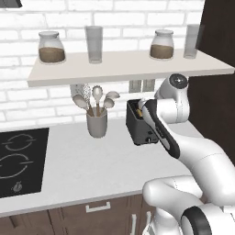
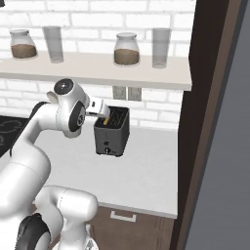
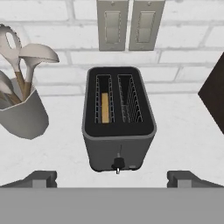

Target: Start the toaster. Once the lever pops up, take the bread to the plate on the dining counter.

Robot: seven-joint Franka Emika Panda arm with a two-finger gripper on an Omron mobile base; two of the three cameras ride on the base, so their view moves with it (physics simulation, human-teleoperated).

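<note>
The toaster (image 3: 118, 120) is seen on the grey worktop (image 1: 82, 170) against the brick wall, just beside the utensil cup (image 3: 22, 114). The bread (image 3: 105, 107) is held upright in the left of its 2 slots. The gripper (image 3: 111, 179) is poised above the toaster's front, fingers spread wide, nothing gripped.

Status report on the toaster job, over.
Gripper open, empty, poised above and in front of the toaster. Bread sits in its left slot, lever pushed down. Utensil cup to the left, clear of the approach.
</note>
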